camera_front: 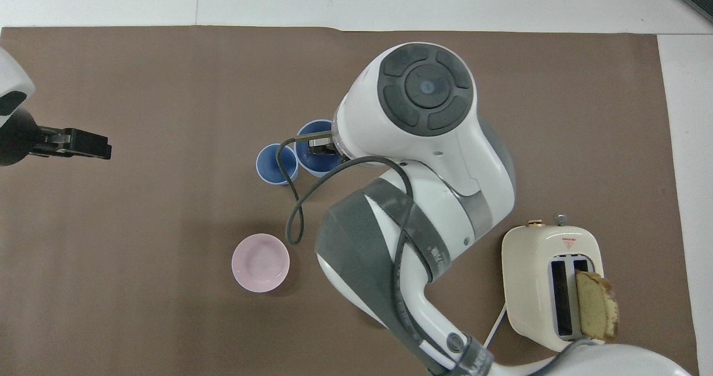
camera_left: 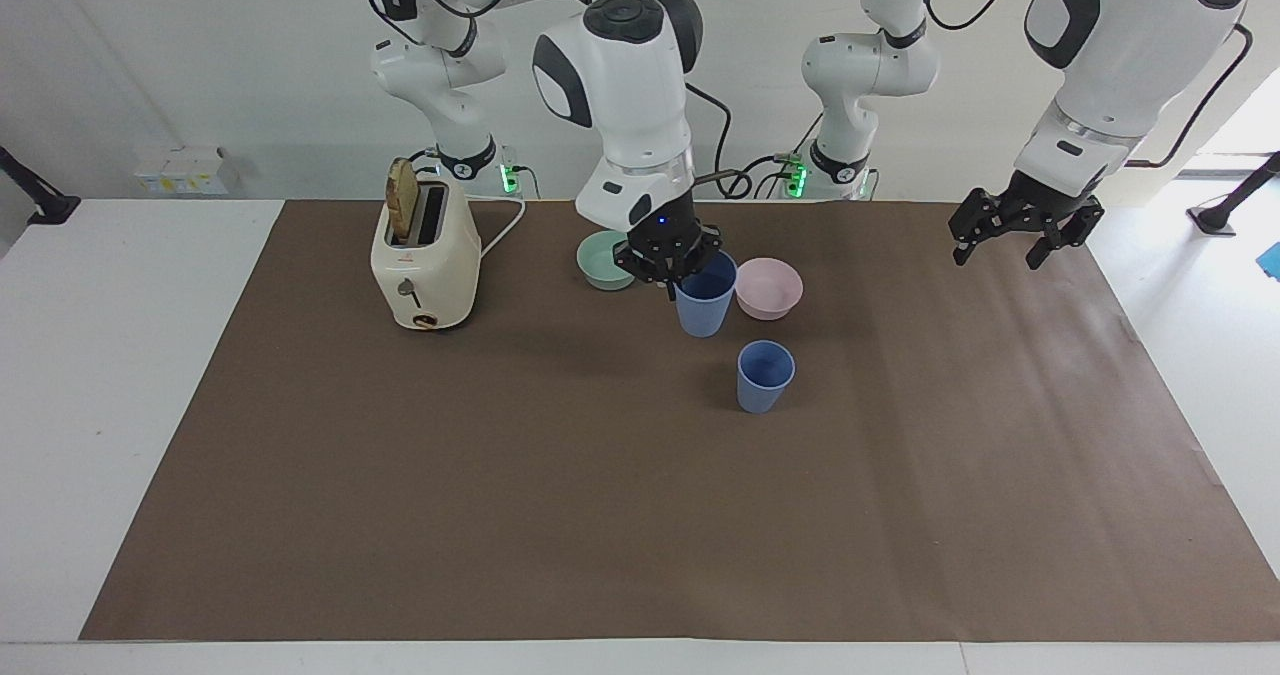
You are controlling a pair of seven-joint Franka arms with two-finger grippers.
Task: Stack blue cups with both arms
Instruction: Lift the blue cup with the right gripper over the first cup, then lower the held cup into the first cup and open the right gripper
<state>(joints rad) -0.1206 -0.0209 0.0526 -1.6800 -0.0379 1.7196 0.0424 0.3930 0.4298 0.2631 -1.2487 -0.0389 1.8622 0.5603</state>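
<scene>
Carrying the held cup (camera_left: 704, 302) over the standing cup (camera_left: 765, 376) was the step in hand, by my judgement, and it was not yet finished. The right gripper (camera_left: 672, 273) had its fingers clamped together on the rim of the held cup, one finger inside and one outside, so the cup hung upright in the air, clear of the desk (camera_left: 500, 515). In the facing view it hung in front of the pink bowl (camera_left: 768, 287) and the mint-green bowl (camera_left: 606, 258). The standing cup stood upright on the brown mat, farther from the robots than the pink bowl. In the overhead view the two rims looked almost touching, yet the held cup was not centred over the other.

To do this well, I think the arm should bring the held cup exactly above the mouth of the standing cup, keep it vertical, and lower it slowly. A tilted cup could catch the rim and knock the light tumbler over. The fingers should open only when the cup sits inside.

The right arm reached from its base over the middle of the desk, with its wrist pointing steeply down. The left gripper (camera_left: 1022, 232) waited with its fingers apart, high above the left arm's end of the desk. The toaster (camera_left: 425, 260) with a slice of bread stood toward the right arm's end.
</scene>
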